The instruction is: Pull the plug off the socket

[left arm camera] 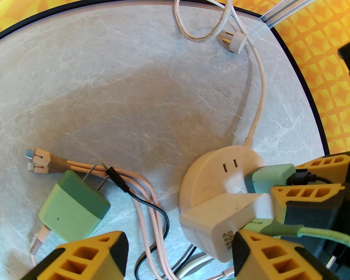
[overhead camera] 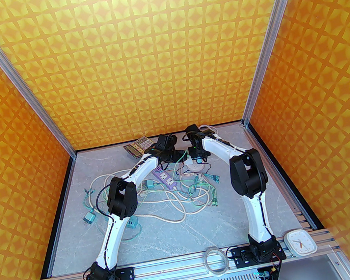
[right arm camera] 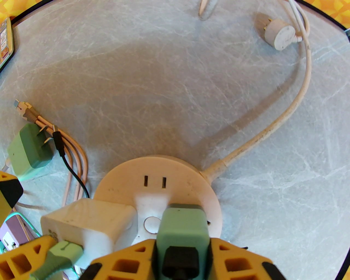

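Note:
A round cream socket [right arm camera: 169, 169] lies on the grey table with two chargers plugged into it. One is a green plug [right arm camera: 181, 227] with a black cable at its back, and my right gripper [right arm camera: 181, 246] is shut on its sides. From the left wrist view the same green plug [left arm camera: 270, 175] sits on the socket [left arm camera: 213, 166] between the right gripper's yellow fingers [left arm camera: 306, 191]. A white charger block [left arm camera: 227, 218] with a green cable stands beside it. My left gripper [left arm camera: 177, 257] is open, and the block lies close to its right finger. Both grippers meet over the socket [overhead camera: 196, 166].
A loose green charger [left arm camera: 73, 205] and pink cables [left arm camera: 147, 197] lie left of the socket. The socket's own round plug [right arm camera: 279, 32] rests behind it. A purple power strip [overhead camera: 167, 177], tangled cords, a calculator [overhead camera: 137, 146], a tape roll [overhead camera: 216, 260] and a white clock [overhead camera: 300, 242] are around.

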You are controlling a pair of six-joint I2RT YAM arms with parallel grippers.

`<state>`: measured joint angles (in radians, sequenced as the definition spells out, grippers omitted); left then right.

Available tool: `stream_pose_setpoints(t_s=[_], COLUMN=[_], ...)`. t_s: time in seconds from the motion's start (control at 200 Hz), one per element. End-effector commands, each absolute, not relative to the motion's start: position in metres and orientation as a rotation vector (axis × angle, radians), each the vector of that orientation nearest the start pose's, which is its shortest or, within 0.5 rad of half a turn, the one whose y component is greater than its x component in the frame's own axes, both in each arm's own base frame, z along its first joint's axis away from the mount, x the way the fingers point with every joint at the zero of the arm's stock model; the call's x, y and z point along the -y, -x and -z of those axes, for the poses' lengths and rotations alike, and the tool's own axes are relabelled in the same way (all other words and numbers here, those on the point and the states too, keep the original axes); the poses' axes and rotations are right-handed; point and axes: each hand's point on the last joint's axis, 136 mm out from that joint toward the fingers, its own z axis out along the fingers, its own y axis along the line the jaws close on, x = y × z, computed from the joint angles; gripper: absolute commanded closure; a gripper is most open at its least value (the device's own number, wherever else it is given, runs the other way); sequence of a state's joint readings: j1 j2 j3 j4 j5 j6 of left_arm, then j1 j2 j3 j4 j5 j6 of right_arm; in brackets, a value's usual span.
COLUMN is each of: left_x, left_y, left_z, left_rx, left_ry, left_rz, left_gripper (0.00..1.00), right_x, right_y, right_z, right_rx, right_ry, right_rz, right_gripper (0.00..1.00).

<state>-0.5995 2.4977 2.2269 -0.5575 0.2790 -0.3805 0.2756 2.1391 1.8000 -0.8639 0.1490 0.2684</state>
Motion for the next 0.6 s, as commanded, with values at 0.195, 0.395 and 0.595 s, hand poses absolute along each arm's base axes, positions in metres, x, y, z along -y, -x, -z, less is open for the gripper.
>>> stream_pose_setpoints(t_s=[0.195, 0.395, 0.595], left_x=[0.395, 0.398, 0.401], left_y=[-0.472, -0.473, -0.471], left_z=[-0.014, -0.012, -0.011], left_rx=[-2.671, -2.672, -2.675], left_ry=[-0.477, -0.466, -0.479], left_rz=[0.642, 0.649, 0.648], left_gripper=[0.34, 0.34, 0.34], right_x=[-0.112, -0.151, -0.145], right_y=[-0.487, -0.484, -0.485], right_z=[-0.088, -0.089, -0.099], right_rx=[-2.741, -2.735, -2.707], right_ry=[-0.041, 0.067, 0.085], right_rz=[0.059, -0.085, -0.020], right_gripper=[0.69, 0.68, 0.68])
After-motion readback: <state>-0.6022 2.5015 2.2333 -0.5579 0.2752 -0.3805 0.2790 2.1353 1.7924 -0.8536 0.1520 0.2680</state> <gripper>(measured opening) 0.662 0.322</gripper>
